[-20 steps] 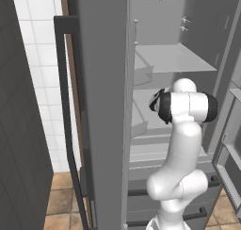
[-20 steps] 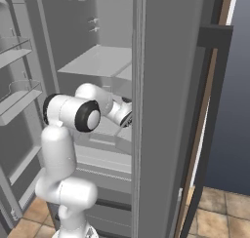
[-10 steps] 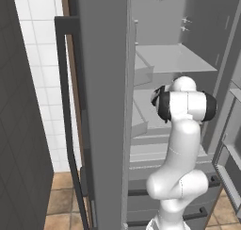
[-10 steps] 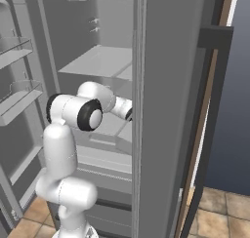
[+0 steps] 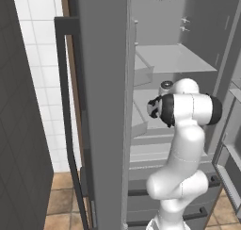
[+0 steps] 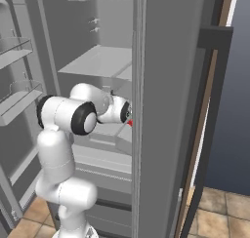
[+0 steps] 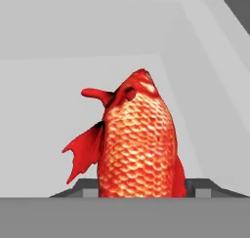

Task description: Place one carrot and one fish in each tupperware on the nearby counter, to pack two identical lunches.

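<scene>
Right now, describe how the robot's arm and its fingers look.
The arm is glossy white, built of rounded tubular links with black bands at the joints; the same white links and dark joint rings appear in the right base view. In the hand view, the two small fingers are dark grey, flat-topped blocks.

I'm looking into an open grey fridge (image 5: 103, 106) with pale shelves (image 5: 172, 58) and door racks (image 6: 17, 51). White wall tiles (image 5: 40, 73) sit left of it, brown floor tiles (image 6: 219, 217) below.
</scene>
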Available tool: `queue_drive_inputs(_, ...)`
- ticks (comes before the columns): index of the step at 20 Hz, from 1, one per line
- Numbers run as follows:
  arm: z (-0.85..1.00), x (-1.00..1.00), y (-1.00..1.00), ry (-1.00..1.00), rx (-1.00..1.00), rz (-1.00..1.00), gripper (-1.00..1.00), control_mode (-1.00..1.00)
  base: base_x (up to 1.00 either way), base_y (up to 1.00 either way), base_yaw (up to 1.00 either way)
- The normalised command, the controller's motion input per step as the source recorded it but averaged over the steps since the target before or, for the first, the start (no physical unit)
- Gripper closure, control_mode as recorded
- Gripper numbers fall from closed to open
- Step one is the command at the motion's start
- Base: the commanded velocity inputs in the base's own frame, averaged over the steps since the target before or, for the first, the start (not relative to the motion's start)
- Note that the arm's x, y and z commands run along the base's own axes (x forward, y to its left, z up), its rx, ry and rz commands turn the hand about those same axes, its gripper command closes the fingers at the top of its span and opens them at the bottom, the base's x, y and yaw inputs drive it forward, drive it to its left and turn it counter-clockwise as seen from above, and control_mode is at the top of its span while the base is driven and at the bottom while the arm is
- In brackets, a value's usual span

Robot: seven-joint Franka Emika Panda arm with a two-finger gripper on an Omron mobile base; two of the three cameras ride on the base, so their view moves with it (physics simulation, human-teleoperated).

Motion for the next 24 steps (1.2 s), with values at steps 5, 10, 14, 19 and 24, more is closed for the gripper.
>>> queue_drive_inputs(5,-0.10,-1.00,0.12,-0.03,0.01,-0.08,1.00,-1.00,0.00,0.00,0.00)
queue_drive_inputs(10,0.38,-1.00,0.00,0.00,0.02,-0.01,1.00,-1.00,0.00,0.00,0.00)
queue_drive_inputs(14,0.68,-1.00,0.00,0.00,0.01,0.00,1.00,-1.00,0.00,0.00,0.00)
queue_drive_inputs(19,1.00,-0.99,0.00,0.04,0.02,0.00,1.00,-1.00,0.00,0.00,0.00)
queue_drive_inputs(24,0.77,-1.00,0.17,0.16,0.01,0.04,1.00,-1.00,0.00,0.00,0.00)
